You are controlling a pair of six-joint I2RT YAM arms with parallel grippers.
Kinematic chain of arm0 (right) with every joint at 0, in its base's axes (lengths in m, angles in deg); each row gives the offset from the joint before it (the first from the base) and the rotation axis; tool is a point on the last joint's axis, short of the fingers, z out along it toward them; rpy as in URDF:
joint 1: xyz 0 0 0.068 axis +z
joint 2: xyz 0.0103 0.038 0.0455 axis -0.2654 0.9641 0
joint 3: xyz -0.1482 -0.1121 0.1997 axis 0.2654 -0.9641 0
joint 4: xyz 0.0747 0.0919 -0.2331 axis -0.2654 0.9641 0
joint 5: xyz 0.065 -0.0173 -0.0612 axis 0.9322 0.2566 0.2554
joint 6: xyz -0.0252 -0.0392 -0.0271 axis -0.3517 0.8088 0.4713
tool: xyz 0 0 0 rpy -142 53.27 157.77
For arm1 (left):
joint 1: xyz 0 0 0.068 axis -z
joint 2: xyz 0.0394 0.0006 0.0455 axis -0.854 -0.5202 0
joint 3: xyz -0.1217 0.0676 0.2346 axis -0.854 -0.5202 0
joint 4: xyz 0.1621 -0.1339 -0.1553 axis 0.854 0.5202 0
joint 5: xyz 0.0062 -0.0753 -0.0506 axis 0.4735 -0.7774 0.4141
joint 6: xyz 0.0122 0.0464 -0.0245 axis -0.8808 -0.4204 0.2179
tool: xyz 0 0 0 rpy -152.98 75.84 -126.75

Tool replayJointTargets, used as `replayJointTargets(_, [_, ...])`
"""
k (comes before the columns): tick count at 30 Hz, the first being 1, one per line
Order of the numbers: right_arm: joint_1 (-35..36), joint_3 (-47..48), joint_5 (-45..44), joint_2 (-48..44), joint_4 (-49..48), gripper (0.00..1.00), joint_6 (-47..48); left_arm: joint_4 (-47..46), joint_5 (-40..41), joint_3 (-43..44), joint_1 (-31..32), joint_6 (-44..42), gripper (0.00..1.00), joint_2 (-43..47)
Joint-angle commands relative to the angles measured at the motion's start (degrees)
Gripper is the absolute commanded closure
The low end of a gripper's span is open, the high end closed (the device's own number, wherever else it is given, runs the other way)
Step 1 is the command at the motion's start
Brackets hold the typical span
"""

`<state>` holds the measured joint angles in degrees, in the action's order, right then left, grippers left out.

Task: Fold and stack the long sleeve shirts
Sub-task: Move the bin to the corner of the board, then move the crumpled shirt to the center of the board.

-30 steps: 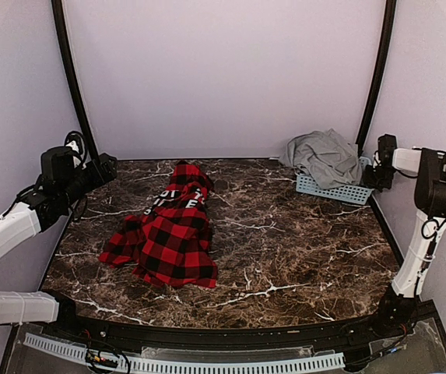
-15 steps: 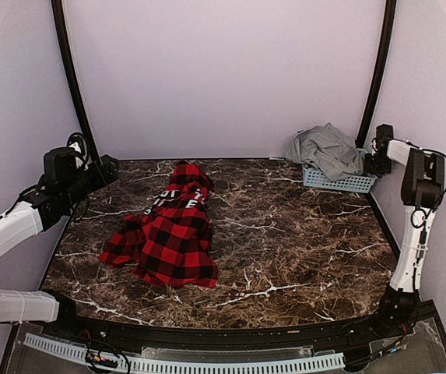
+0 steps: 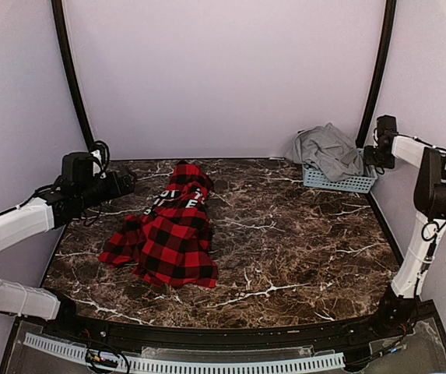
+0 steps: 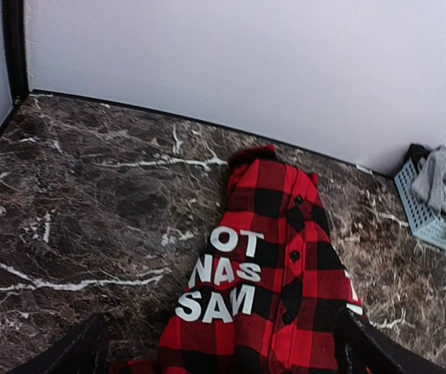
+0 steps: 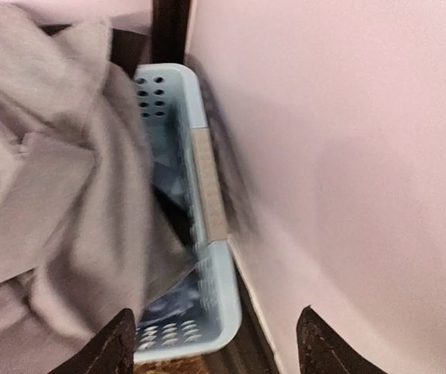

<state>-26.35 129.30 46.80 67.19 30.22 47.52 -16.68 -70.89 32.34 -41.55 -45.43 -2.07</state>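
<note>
Swinging inward from the table's left edge over the past second, the left gripper (image 3: pixel 127 185) is now heading for the crumpled red-and-black buffalo-check cloth shirt with white block letters (image 3: pixel 172 234). The pale blue slatted plastic basket (image 3: pixel 339 184) is sitting tighter in the far right corner than it did. From above, the check shirt is lying in a loose heap left of centre on the dark marble-patterned table (image 3: pixel 300 241). The plain light grey cloth shirt (image 3: pixel 328 149) is spilling out of the basket, with the right gripper (image 3: pixel 370 158) hanging just beside the basket's right end.

From the left wrist, both black fingers (image 4: pixel 79 354) are standing at full spread and holding nothing, with the lettered shirt lying ahead between them.

From the right wrist, the fingers (image 5: pixel 117 343) are standing well apart and gripping nothing. The basket's corner is showing below them against the wall, and the grey shirt is draping over its left side.

The step in hand appears to be taking up the check shirt to lay it flat. Doing it well likely means pinching one layer at a shoulder or hem rather than the bunched middle. The right arm would then be coming across for the opposite edge, and the sleeves need smoothing out before any fold.
</note>
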Motion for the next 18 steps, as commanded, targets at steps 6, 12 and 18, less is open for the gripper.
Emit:
replayJointTargets(6, [22.3, -20.4, 3.1, -22.0, -8.7, 0.19, -4.9, 9.2, -9.9, 7.4, 11.4, -9.3, 0.01, -13.2])
replayJointTargets(12, [33.1, -24.9, 13.3, -25.3, -8.8, 0.17, -6.9, 12.8, -9.7, 11.0, 18.3, -13.1, 0.03, -22.6])
replayJointTargets(18, [38.4, -29.4, 22.8, -24.1, -13.4, 0.17, -10.7, 11.2, -9.4, 17.7, 24.8, -16.4, 0.51, -31.7])
